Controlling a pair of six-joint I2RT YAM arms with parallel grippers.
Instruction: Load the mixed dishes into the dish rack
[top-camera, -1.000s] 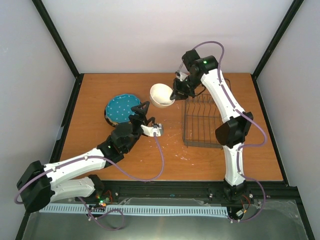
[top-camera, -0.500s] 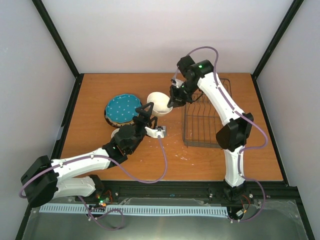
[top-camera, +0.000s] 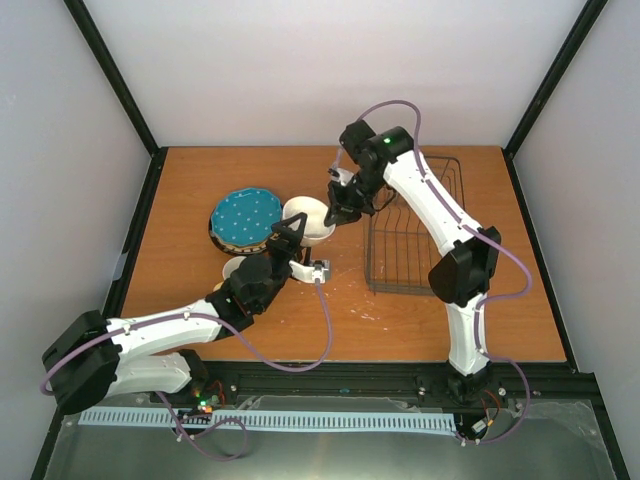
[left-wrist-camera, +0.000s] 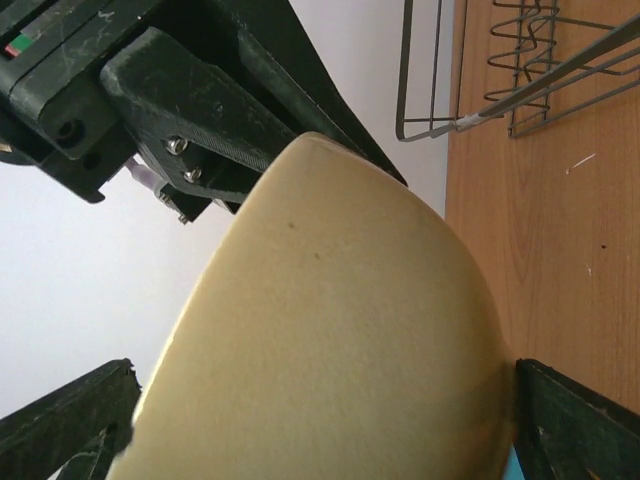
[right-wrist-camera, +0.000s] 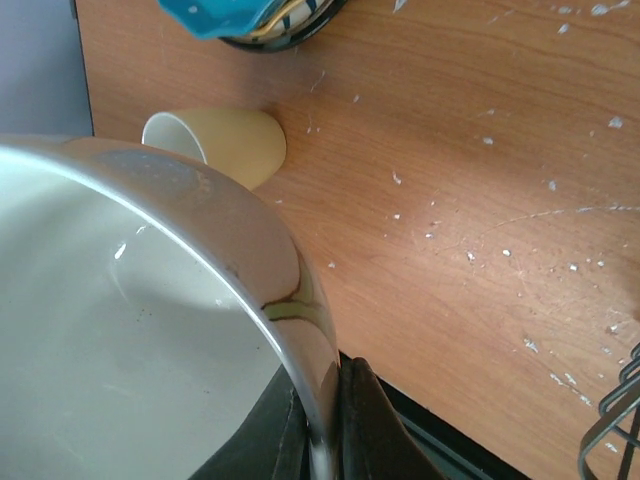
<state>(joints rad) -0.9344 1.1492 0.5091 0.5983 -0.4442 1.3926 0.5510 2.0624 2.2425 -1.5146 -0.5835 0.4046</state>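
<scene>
My right gripper (top-camera: 338, 208) is shut on the rim of the cream bowl (top-camera: 306, 216) and holds it tilted above the table, left of the dish rack (top-camera: 405, 235). In the right wrist view its fingers (right-wrist-camera: 375, 430) pinch the bowl's rim (right-wrist-camera: 300, 300). My left gripper (top-camera: 290, 230) is open at the bowl. In the left wrist view the bowl (left-wrist-camera: 340, 330) fills the gap between its fingers (left-wrist-camera: 70, 425). The teal dotted plate (top-camera: 245, 213) tops a stack with the other plates' rims showing beneath. The small yellow mug (top-camera: 235, 268) stands upright.
The rack's wire prongs show in the left wrist view (left-wrist-camera: 520, 70) and at the right wrist view's lower right corner (right-wrist-camera: 612, 425). The mug (right-wrist-camera: 225, 145) and the plate stack (right-wrist-camera: 245, 18) are on the table left of the bowl. White specks dot the wooden table (top-camera: 440, 320).
My right arm has carried the bowl left and lower, away from the rack and toward the left gripper. My left gripper has barely moved and is at the bowl.
</scene>
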